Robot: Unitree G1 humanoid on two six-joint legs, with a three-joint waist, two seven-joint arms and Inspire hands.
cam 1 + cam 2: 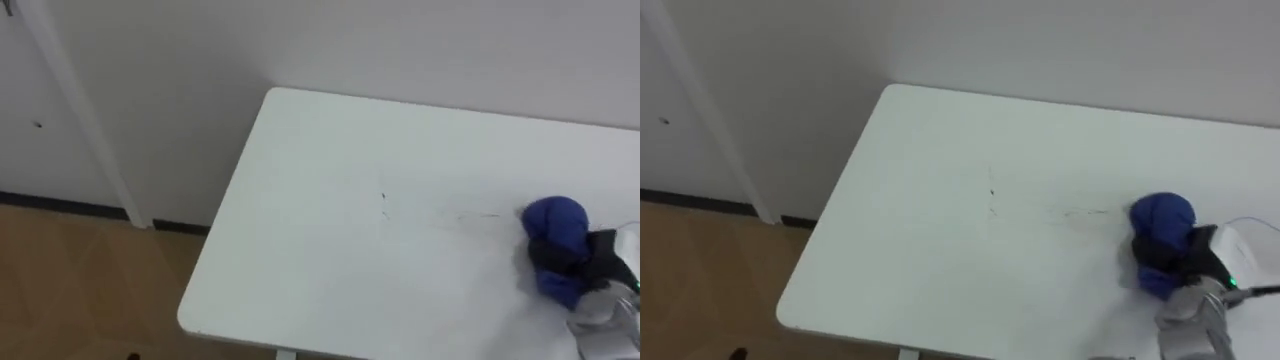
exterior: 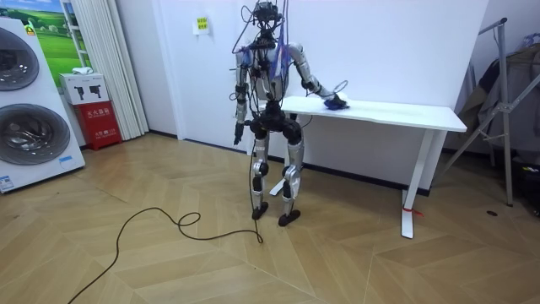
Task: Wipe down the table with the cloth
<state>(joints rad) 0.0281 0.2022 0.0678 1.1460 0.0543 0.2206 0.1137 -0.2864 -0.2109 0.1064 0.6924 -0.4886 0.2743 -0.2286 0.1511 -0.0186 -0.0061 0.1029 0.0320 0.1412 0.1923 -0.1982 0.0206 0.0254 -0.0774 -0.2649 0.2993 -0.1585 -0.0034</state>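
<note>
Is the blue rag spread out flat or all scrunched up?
Scrunched up. The blue cloth rag sits as a rounded lump on the white table, with the robot's right hand curled round it.

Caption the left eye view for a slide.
Right hand grips a blue cloth on the white table near faint dark marks.

Home-like test room: stacked washing machines (image 2: 29,135), white table (image 2: 396,112), parquet floor (image 2: 169,270).

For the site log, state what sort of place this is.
Probably a home-like test room: stacked washing machines by the wall, a herringbone wood floor and a white table, where the right hand grips a blue cloth.
</note>
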